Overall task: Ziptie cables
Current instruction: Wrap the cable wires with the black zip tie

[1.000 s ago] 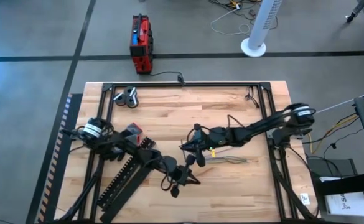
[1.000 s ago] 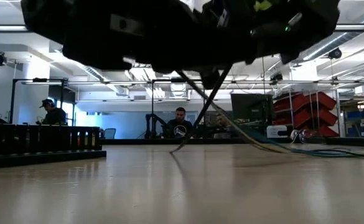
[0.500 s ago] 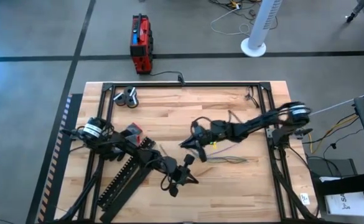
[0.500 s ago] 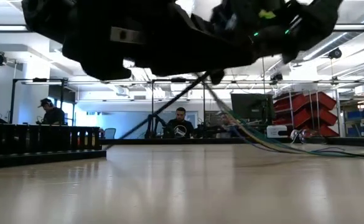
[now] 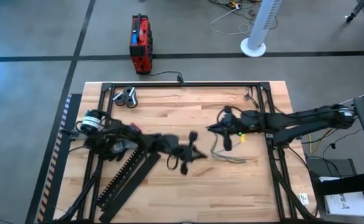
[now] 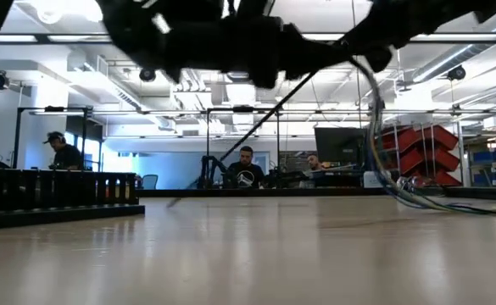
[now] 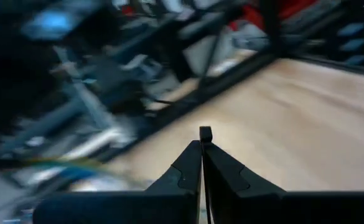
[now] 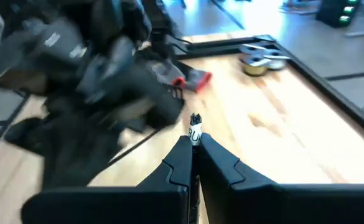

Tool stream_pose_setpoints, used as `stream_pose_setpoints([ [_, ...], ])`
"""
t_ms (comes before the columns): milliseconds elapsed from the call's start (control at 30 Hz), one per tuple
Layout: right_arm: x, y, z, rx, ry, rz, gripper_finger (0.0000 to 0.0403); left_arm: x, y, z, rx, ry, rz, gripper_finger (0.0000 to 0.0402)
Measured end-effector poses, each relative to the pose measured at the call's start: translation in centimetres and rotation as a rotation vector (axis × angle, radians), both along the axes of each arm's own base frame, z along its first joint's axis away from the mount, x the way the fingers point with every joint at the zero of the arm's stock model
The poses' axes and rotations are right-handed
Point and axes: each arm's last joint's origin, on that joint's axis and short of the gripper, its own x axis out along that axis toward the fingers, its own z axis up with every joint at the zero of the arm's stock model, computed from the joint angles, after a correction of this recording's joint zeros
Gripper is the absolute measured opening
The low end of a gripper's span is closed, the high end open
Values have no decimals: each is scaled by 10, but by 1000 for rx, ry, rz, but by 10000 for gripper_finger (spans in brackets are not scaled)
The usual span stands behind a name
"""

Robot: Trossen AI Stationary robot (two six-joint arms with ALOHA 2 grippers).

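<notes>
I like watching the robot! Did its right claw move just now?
Yes. The right gripper slid away from the table's middle toward the right-hand frame rail, dragging the cables along.

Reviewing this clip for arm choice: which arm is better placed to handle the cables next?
Probably the right. In the high view the right gripper is right by the cables, which hang from it, while the left gripper sits farther off, toward the table's middle.

Motion blurs the left gripper (image 5: 191, 154) overhead; at table level the cables (image 6: 383, 161) vanish upward behind dark, edge-cropped arms.
</notes>
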Motion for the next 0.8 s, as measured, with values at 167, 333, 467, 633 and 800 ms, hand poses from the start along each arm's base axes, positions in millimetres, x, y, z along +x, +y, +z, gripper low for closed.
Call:
stream_pose_setpoints([
  [167,-29,2,17,-27,-14,-47,2,18,60,45,43,-150,58,0],
  [333,-56,-1,24,-28,7,-113,2,31,101,100,3,-255,-63,0],
  [467,-74,-3,27,-29,19,-167,2,36,99,124,-65,-208,-239,0],
  [633,-80,-3,20,-22,31,-170,2,43,61,99,-78,-125,-351,0],
  [800,-79,-3,4,-11,74,-163,2,39,23,43,-90,1,-313,0],
])
